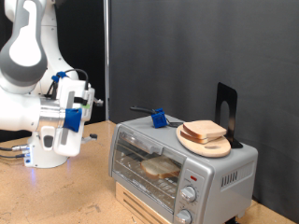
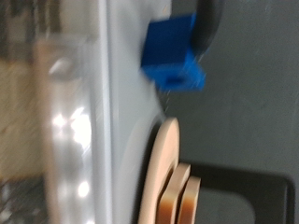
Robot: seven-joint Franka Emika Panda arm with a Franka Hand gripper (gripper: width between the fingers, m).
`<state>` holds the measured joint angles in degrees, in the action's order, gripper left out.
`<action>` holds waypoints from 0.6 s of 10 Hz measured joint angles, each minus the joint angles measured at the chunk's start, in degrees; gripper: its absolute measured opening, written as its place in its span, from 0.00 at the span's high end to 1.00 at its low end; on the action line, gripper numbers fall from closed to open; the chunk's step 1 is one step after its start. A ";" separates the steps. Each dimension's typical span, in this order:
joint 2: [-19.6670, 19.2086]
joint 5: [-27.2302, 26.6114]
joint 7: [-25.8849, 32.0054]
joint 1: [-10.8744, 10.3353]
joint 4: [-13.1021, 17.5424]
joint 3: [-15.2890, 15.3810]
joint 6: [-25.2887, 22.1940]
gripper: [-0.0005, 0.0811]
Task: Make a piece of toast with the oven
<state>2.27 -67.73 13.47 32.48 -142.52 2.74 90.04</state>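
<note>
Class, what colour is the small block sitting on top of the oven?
Blue. The small block on the oven shows best in the wrist view.

White rounded arm (image 1: 23,84), grey joint, blue-trimmed hand (image 1: 73,105)

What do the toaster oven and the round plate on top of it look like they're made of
The oven looks like brushed silver metal with a glass door: its sides shine grey, and a bread slice shows through the front. The plate looks like pale, unvarnished wood, judging by its matte tan rim, though that is less certain.
</note>
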 joint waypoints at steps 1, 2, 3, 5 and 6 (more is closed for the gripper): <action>-1.85 -1.62 1.19 0.02 1.47 0.01 2.80 0.01; -3.68 -2.30 2.58 0.02 3.00 0.04 4.84 0.01; -5.79 -2.45 3.66 0.01 4.78 0.12 6.28 0.01; -10.37 -2.55 4.37 -0.03 8.66 0.37 8.28 0.01; -12.78 -2.55 4.36 -0.05 10.84 0.50 8.62 0.01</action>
<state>-10.50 -70.27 17.83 32.44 -131.69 3.24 98.66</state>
